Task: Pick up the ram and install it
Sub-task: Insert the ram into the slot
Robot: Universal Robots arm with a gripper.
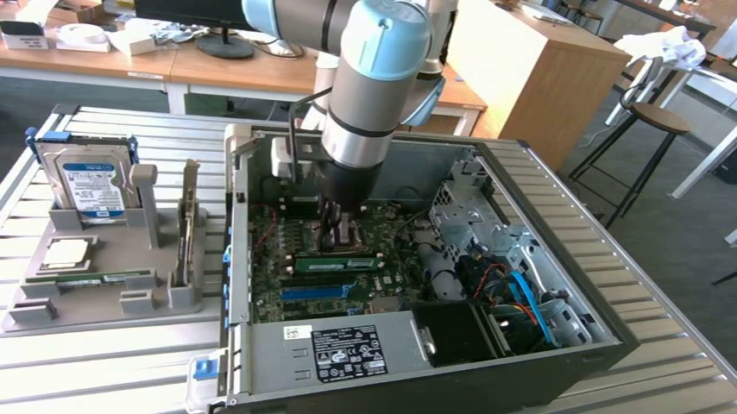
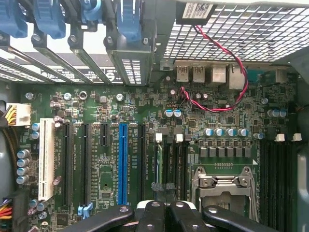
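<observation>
The ram [image 1: 337, 261] is a long green stick standing on edge in a slot on the motherboard inside the open computer case. My gripper [image 1: 343, 235] reaches down into the case directly over it, fingers shut. In the wrist view the black fingers [image 2: 145, 215] meet at the gripper [image 2: 163, 187] above the row of memory slots, where the ram [image 2: 158, 162] shows edge-on as a thin green line. I cannot tell whether the fingertips touch its top edge.
The case wall [image 1: 553, 285] surrounds the arm, with cables and drive cages at the exterior view's right. A grey fixture [image 1: 116, 302] at the exterior view's left carries a hard drive [image 1: 86, 183], a square processor [image 1: 67, 252] and another green stick [image 1: 98, 278]. The processor socket [image 2: 224, 186] lies beside the slots.
</observation>
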